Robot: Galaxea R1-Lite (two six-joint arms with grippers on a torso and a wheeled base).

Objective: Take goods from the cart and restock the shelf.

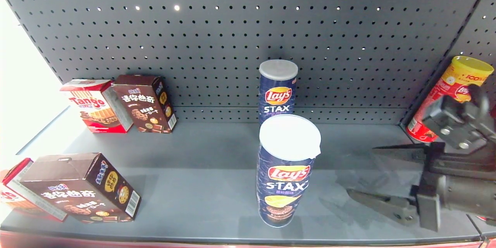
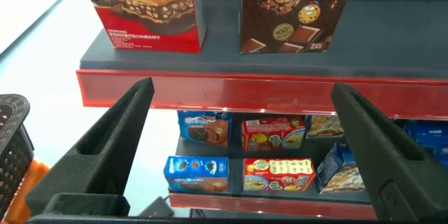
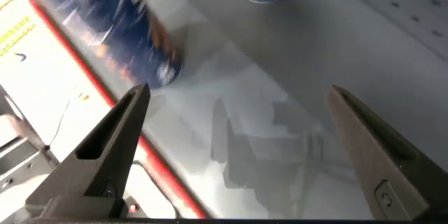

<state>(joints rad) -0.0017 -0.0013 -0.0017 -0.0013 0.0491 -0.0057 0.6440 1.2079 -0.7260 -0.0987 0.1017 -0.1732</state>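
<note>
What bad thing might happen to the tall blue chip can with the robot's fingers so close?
The front blue can stands tall near the front edge of the shelf, so a bump from the open right gripper might tip it off. Falling backward, it might hit the back blue can. The arm could also brush the tilted red-and-yellow can behind it.

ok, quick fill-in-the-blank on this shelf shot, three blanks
1. The right pincer holds nothing; its jaws are ____.
2. The front blue chip can and the back blue chip can both stand ____.
3. The yellow-lidded chip can sits to the ____ of the blue cans.

Missing words: open; upright; right.
</note>
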